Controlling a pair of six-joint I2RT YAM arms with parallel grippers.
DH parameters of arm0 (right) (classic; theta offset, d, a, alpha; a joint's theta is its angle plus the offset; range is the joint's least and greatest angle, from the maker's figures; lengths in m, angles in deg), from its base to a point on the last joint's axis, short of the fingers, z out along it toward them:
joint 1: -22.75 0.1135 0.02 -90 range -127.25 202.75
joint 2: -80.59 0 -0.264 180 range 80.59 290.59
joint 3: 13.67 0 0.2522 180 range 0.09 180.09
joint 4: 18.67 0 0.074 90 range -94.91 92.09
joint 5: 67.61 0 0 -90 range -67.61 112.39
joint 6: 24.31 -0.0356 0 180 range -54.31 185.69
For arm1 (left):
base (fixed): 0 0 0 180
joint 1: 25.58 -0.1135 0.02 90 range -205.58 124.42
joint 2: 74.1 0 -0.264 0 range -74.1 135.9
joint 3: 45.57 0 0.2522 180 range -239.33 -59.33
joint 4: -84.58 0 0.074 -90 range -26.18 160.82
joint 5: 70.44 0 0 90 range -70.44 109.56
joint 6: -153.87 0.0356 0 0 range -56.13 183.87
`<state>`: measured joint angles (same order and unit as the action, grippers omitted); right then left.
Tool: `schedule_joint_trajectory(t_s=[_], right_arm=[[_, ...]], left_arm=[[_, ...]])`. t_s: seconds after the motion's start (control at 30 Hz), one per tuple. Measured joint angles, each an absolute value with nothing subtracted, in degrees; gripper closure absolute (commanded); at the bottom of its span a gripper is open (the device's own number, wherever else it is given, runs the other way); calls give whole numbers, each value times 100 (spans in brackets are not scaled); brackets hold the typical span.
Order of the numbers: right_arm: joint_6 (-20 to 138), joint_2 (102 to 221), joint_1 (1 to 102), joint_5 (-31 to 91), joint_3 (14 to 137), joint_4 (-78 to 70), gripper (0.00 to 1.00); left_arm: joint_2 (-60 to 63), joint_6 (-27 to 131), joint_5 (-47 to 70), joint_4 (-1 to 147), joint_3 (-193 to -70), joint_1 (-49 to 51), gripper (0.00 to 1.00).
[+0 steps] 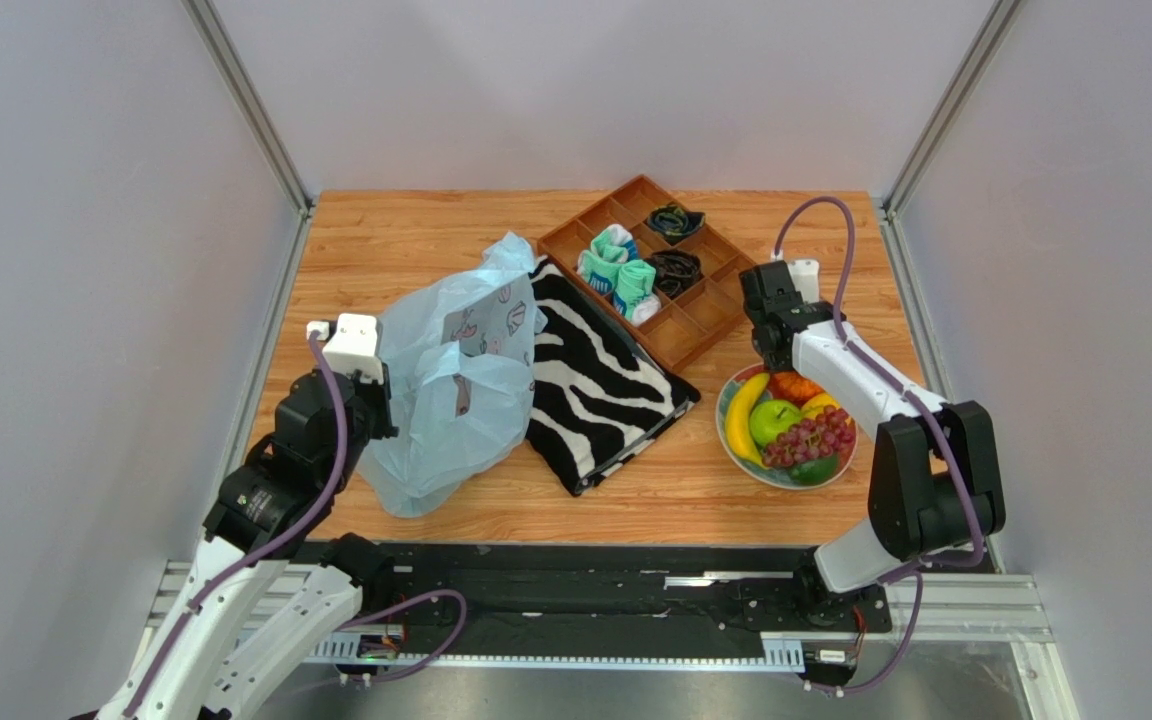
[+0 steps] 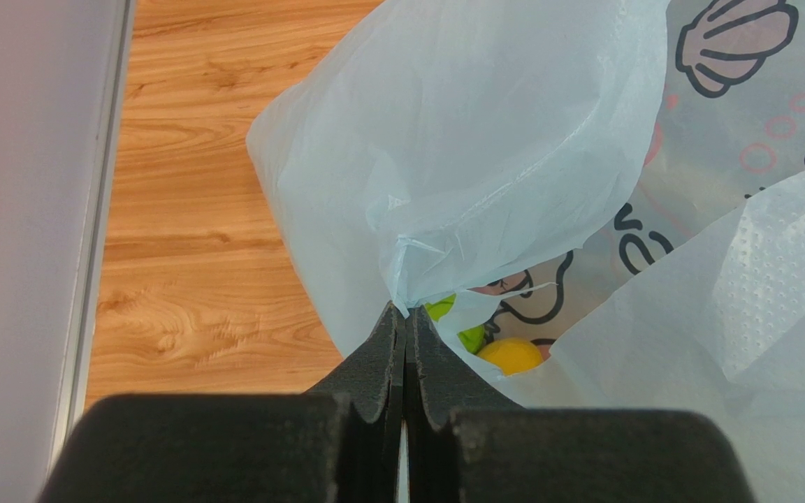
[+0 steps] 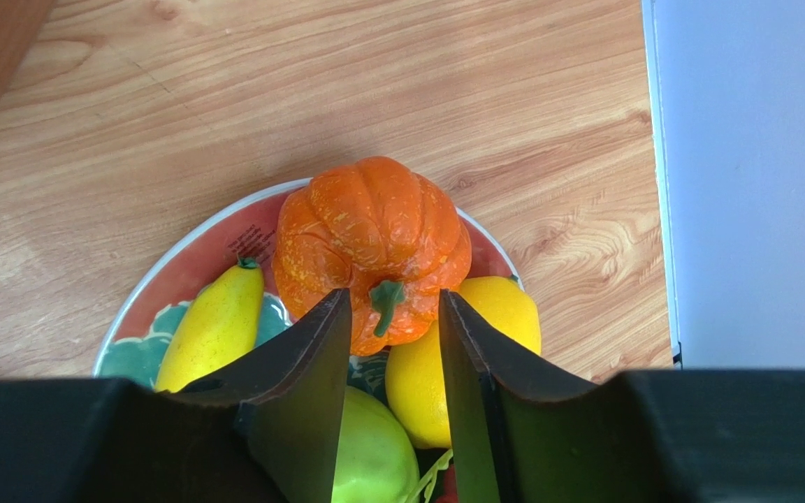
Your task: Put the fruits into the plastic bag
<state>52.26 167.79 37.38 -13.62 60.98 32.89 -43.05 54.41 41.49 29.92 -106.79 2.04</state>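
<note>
At left, the plastic bag [image 2: 480, 136] is pinched by its rim in the fully closed left gripper [image 2: 405, 314]. At right, on the plate [image 3: 223, 239], a small orange pumpkin [image 3: 375, 225] is straddled by the right gripper [image 3: 394, 299], whose jaws are narrowly parted about the green stem. Contact cannot be confirmed. The pumpkin lies directly ahead of those jaws, well apart from the left arm.

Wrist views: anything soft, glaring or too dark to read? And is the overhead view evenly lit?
Left wrist: plastic bag crisp and evenly lit, left claw at the bottom edge dark and featureless. Right wrist: orange pumpkin sharp with mild sheen, right claw near-black, little detail. Top external: diffuse light, faint shadows, no glare.
</note>
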Motion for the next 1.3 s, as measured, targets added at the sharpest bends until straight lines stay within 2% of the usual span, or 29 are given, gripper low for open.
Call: schedule_joint_trajectory(t_s=[0.57,1.1,1.3], right_arm=[[5231,16967,3609,-1329,6028,3217,74],[5246,17002,3605,-1316,6008,3193,100],[5248,16965,3605,-1294,6010,3212,100]], left_arm=[[-4292,5441,4147,2992,-10679,204,100],[-4292,5443,4147,2992,-10679,204,100],[-4292,5443,4147,2992,-10679,204,100]])
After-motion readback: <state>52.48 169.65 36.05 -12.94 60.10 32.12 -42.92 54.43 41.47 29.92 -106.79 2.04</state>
